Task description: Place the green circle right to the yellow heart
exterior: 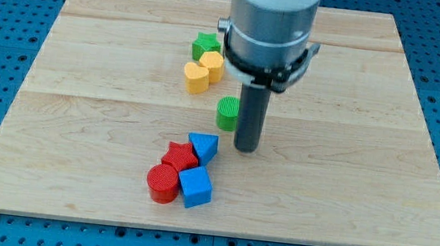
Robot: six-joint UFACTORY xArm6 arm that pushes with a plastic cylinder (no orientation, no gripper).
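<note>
The green circle (227, 112) stands near the board's middle. The yellow heart (196, 78) lies up and to its left, touching a second yellow block (212, 64). My tip (246, 149) rests on the board just right of and slightly below the green circle, with the rod close beside it. Whether the rod touches the circle cannot be told.
A green star (205, 45) sits above the yellow blocks. Below the tip's left lie a blue triangle (203, 147), a red star (179, 156), a red cylinder (163, 183) and a blue cube (194, 186), clustered together. The wooden board (80, 125) rests on a blue pegboard.
</note>
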